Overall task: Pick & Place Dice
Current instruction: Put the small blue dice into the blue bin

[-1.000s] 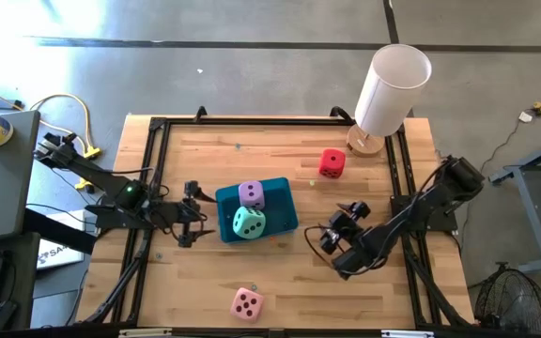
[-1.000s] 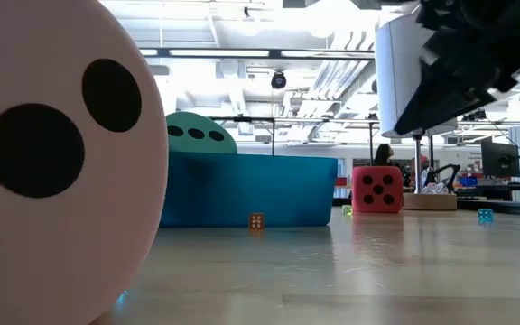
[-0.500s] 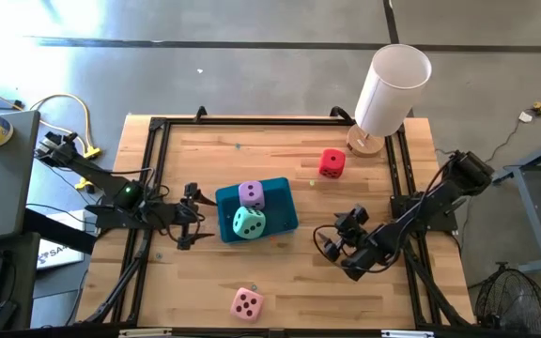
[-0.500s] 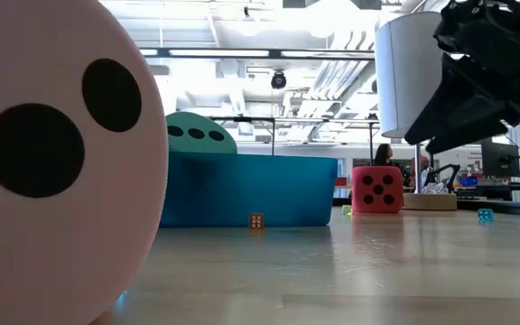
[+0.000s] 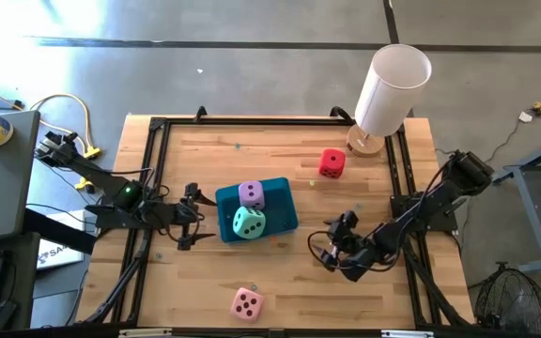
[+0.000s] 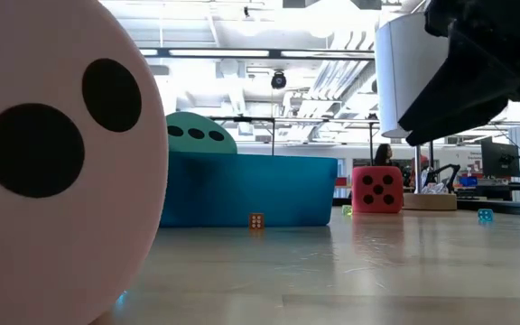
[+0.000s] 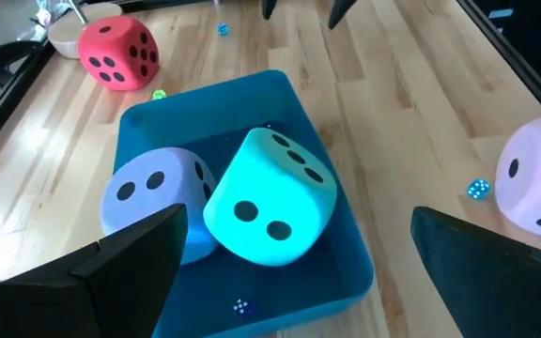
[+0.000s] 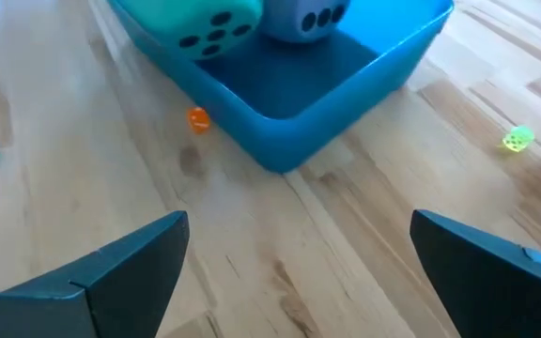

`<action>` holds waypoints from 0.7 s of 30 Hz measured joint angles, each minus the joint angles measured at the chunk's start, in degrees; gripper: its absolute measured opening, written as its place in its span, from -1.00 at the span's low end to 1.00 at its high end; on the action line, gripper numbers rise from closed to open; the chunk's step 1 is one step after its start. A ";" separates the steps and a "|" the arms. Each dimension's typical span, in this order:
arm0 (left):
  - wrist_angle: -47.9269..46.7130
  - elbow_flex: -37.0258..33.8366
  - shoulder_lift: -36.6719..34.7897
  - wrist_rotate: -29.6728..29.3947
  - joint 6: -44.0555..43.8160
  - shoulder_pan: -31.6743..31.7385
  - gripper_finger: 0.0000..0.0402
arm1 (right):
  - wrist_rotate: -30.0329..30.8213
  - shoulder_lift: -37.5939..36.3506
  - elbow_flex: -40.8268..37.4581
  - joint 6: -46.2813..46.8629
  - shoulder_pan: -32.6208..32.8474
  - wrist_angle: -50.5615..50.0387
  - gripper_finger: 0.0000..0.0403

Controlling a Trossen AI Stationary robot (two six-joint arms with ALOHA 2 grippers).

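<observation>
Already two of the four dice sit in the teal tray [image 5: 285, 214] at the middle of the wooden counter [image 5: 280, 282]: the lilac die [image 5: 251, 194] and the mint green die [image 5: 248, 222], leaning against each other, the green one tilted onto the lilac one, probably because they were dropped in rather than set down squarely. The red die [image 5: 332, 162] rests on the counter well apart from the tray, near the base of a tall white cylinder [image 5: 391, 90] at the far right corner. The pink die [image 5: 246, 303] lies alone near the front edge, so close to the low camera that it fills that view's left side.

The left tool [image 5: 195, 222] hangs just beside the tray's left side with its fingers spread and nothing between them; its wrist view looks straight into the tray at the two dice. The right tool [image 5: 332, 246] is low over bare counter to the right of the tray, fingers likewise spread wide and empty, facing the tray's corner. Neither touches a die.

By count: four big dice, two in and two out; one tray; one cylinder; two arms. A few tiny dice are scattered on the wood, an orange one [image 8: 198, 118] against the tray's wall, a yellow-green one [image 8: 517, 140] and a blue one [image 7: 477, 189].
</observation>
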 joint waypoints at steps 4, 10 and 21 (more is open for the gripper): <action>-0.02 0.00 0.00 0.00 -1.10 -0.48 0.99 | -0.29 0.02 0.00 2.59 -2.26 -0.41 0.98; -0.05 -0.02 0.00 -0.01 -0.74 -1.09 0.99 | -4.28 0.04 0.00 7.93 -7.09 -5.26 0.98; -0.03 -0.01 0.00 -0.10 -0.65 -1.09 0.99 | -9.15 0.04 0.00 3.20 -8.89 -1.18 0.98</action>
